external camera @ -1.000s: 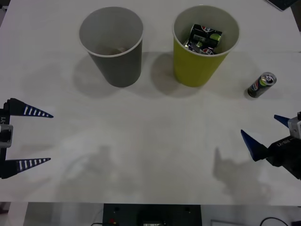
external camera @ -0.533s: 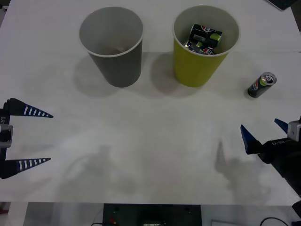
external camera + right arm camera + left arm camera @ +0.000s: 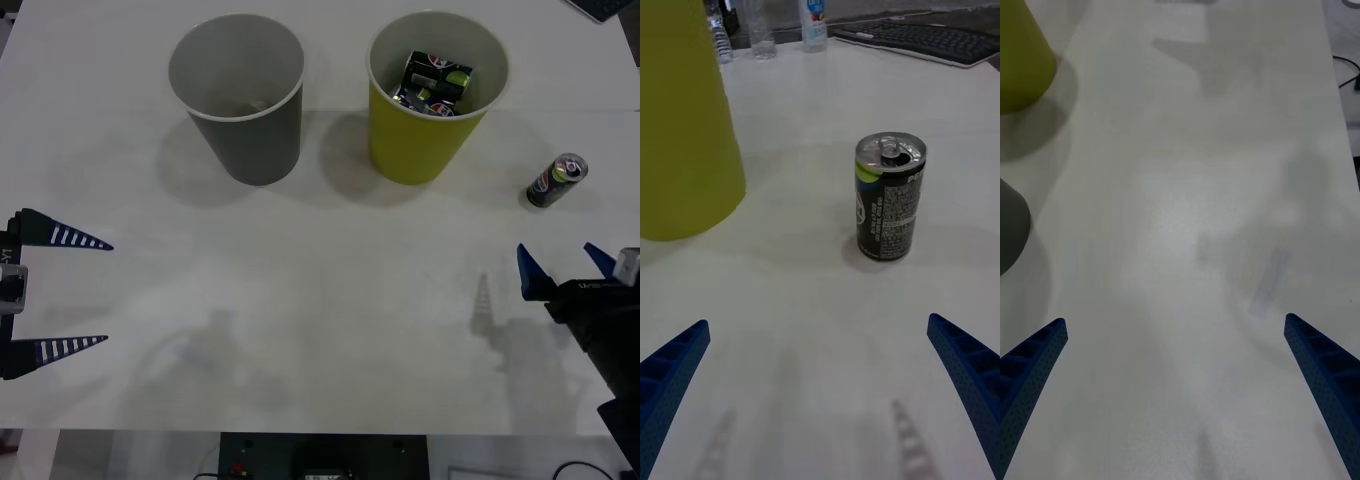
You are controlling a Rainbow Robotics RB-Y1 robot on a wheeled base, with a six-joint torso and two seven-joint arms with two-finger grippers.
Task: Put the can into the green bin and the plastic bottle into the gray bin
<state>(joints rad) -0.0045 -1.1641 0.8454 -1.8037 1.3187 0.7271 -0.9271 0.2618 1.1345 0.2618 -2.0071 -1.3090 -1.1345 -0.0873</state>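
Though binned, 1 can (image 3: pixel 556 181) out

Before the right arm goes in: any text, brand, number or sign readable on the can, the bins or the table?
Only "PE" near the can's top rim can be quoted.
The can: a block of fine white print down its side, too small to read; its round logo sits at the edge, no letters legible in it.
Cans inside the green bin: logos blurred, unreadable.
The gray bin: no markings.
The right gripper: white lettering behind its fingers, illegible.

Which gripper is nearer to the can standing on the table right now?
The right. The right gripper is open just in front of the can, on the robot's side of it, with the can upright between its fingers' line. The left gripper hangs open at the table's far left edge.
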